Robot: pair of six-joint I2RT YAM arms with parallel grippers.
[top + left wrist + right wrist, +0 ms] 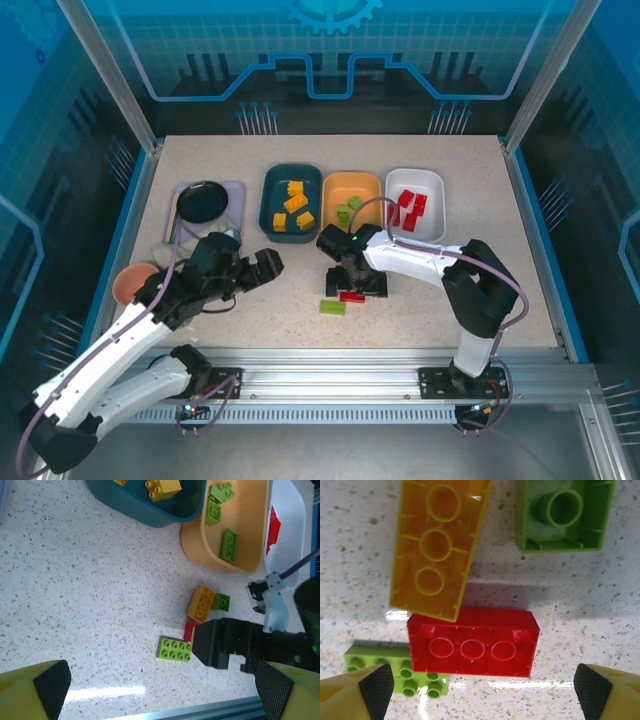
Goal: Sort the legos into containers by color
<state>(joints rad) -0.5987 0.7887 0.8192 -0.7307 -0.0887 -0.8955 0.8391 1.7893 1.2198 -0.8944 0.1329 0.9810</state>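
1. Three bins stand in a row on the far side of the table [400,320]: a dark teal bin [270,205] on the left, an orange bin [365,185] in the middle and a white bin [420,180] on the right.
2. The teal one holds yellow bricks [296,203], the orange one green bricks [347,210], and the white one red bricks [407,207].
3. Four loose pieces lie bunched on the speckled top just in front of the orange bin. A red brick [472,647], a yellow brick [437,545] and a small green brick [565,515] all lie studs down. A flat green brick [395,672] lies studs up.
4. The yellow brick's end meets the red brick's long side. The flat green brick sits tight against the red brick's corner, and the small green brick lies apart.
5. The right claw [481,692] hangs straight over this bunch. Its jaws are spread wide to either side of the red brick, clear of it and gripping nothing.
6. The left claw [160,690] hovers over bare table to the left of the bunch, jaws wide with nothing between them.
7. A lavender tray [232,190] carrying a black dish [203,202] sits far left, and a terracotta bowl [133,284] sits nearer the left edge.
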